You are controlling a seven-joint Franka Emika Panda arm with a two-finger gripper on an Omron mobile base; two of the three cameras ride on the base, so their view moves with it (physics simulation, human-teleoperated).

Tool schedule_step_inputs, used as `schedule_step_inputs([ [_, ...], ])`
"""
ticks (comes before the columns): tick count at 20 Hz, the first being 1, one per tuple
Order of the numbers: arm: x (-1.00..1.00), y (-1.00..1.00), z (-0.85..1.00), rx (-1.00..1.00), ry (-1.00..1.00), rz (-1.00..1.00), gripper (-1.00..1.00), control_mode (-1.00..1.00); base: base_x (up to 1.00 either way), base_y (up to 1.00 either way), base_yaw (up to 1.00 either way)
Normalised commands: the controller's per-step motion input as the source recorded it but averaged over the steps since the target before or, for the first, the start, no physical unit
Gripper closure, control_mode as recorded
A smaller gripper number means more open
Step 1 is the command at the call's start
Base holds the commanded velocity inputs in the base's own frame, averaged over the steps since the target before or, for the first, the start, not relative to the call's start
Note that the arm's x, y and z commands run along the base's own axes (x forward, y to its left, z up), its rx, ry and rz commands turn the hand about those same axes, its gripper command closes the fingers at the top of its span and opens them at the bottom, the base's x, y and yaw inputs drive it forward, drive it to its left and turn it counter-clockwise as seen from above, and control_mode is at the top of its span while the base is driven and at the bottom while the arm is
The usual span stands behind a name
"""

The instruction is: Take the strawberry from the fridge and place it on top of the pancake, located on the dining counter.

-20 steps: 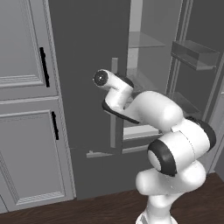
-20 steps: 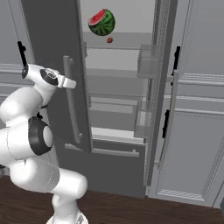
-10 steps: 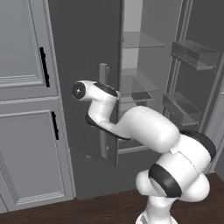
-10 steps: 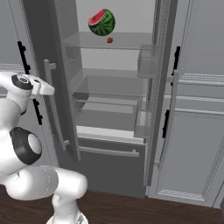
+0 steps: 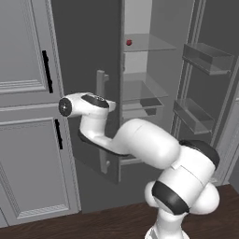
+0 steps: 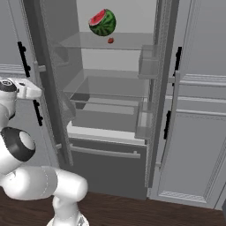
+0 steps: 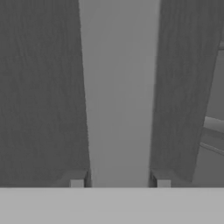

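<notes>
Two fingertips of the gripper (image 7: 120,181) stand apart astride the vertical bar handle (image 7: 119,87) of the fridge (image 6: 53,88) left door; strawberry (image 6: 111,40) lies near the middle of the top shelf (image 6: 128,42).

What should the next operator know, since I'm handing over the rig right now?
Gripper: jaws astride the fridge door handle; whether they clamp it cannot be told.
Fridge: both doors swung open, shelves exposed.
Strawberry: on the top glass shelf, just beside the watermelon piece.
Done: fridge opened.
Left: let go of the handle, reach in, pick the strawberry, carry it to the pancake on the dining counter.
</notes>
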Motion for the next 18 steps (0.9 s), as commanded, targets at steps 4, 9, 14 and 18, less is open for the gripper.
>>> schedule_step_inputs([
  [4,0.00,0.69,0.00,-0.07,-0.03,-0.03,-1.00,-1.00,0.00,0.00,0.00],
  [9,-0.03,0.21,-0.20,-0.01,0.00,-0.03,-1.00,-1.00,0.00,0.00,0.00],
  [14,-0.46,0.04,0.05,0.10,0.00,-0.01,-1.00,-1.00,0.00,0.00,0.00],
  [18,-0.75,-0.01,0.24,0.18,0.00,-0.01,-1.00,-1.00,0.00,0.00,0.00],
])
